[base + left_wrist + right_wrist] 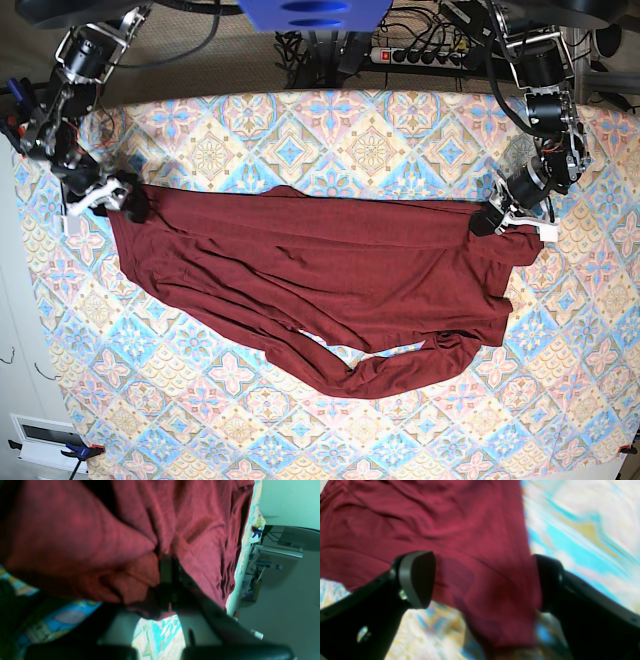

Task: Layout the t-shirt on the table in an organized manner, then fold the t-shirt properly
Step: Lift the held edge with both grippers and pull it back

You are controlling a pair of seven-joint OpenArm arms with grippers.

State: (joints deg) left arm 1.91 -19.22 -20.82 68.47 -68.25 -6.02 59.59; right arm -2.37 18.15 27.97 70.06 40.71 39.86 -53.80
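T-shirt (pixel 320 270): dark maroon, long-sleeved, spread wide across the middle of the base view, upper edge stretched nearly straight between the two hands, lower part bunched into curved folds toward lower centre.

Surface (pixel 330 130): covered in pastel diamond-tile cloth; carries the garment.

Left hand (pixel 492 220): at right of the base view, pressed together, pinching the t-shirt's corner; bunched fabric fills its wrist view.

Right hand (pixel 118 198): at left of the base view, fingers (pixel 416 577) spread wide over the garment's edge, fabric lying between them.

Containers: none seen.
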